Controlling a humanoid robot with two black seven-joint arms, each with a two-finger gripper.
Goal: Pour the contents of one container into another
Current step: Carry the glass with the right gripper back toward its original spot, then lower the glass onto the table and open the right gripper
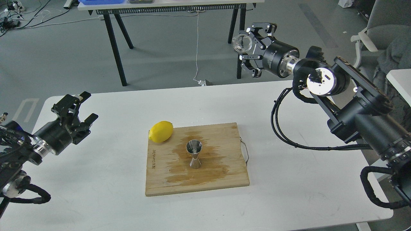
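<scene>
The steel hourglass jigger [194,153] stands upright in the middle of a wooden cutting board [234,176], inside a dark wet stain. The small clear glass cup [239,44] is lifted high and far back to the right, well away from the jigger, held roughly upright with its mouth tipped up toward the camera. My right gripper [246,45] is shut on it. My left gripper [77,109] hovers over the table's left side, open and with nothing between its fingers.
A yellow lemon [161,131] rests at the board's back left corner. The white table [289,192] bears the board. Beyond it stand a black-legged table [115,38] and, at the right, a chair [362,35] with grey cloth.
</scene>
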